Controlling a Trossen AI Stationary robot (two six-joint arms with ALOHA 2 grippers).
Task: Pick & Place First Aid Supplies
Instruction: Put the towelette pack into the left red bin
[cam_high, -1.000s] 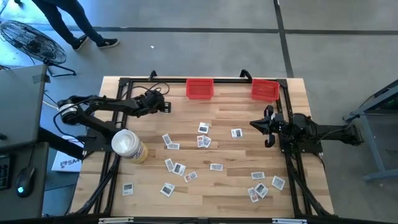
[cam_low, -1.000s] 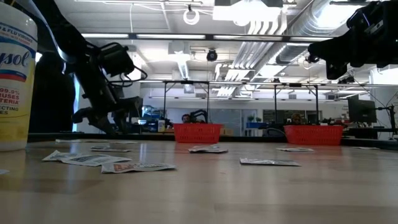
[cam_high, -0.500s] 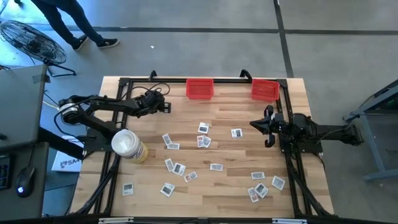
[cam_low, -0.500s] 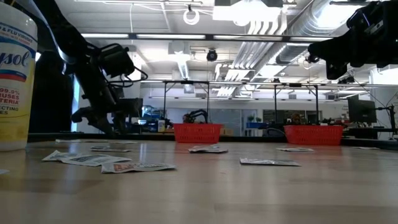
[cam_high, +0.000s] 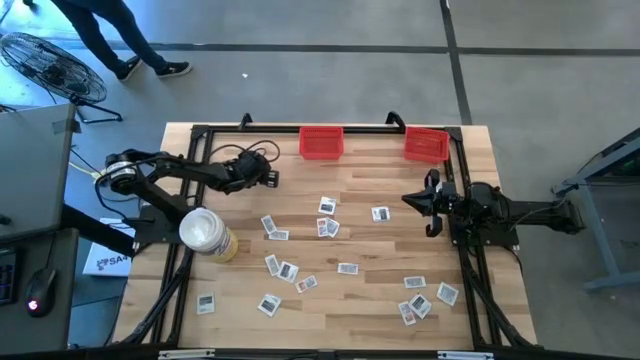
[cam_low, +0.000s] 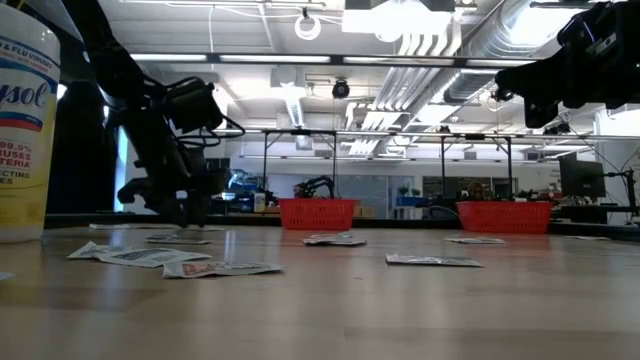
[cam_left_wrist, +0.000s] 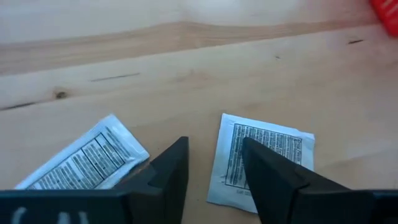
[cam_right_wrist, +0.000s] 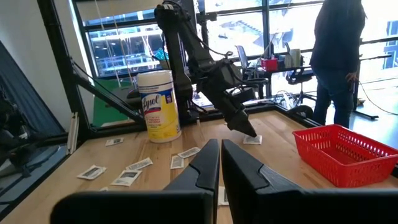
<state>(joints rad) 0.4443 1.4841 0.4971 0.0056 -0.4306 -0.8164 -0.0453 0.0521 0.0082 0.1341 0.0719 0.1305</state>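
Note:
Several first aid supplies, small white packets (cam_high: 286, 269), lie flat and scattered over the wooden table. My left gripper (cam_high: 267, 178) is open and slants down just above the far-left part of the table. In the left wrist view its fingers stand over bare wood, one packet (cam_left_wrist: 87, 158) on one side and another packet (cam_left_wrist: 264, 152) on the other, whose edge reaches toward the gap. Across the table, my right gripper (cam_right_wrist: 220, 163) waits shut and level at the right side, above the table.
Two red bins (cam_high: 321, 142) (cam_high: 427, 144) stand at the far edge. A white wipes canister (cam_high: 208, 232) stands on the table at the left, near my left arm. A person (cam_right_wrist: 336, 56) stands beyond the table, and a fan (cam_high: 50, 65) sits on the floor.
My left gripper has sunk toward the table and gone a little toward its right and near edges, closer to the packets below it. My right arm has kept still, and no packet has moved.

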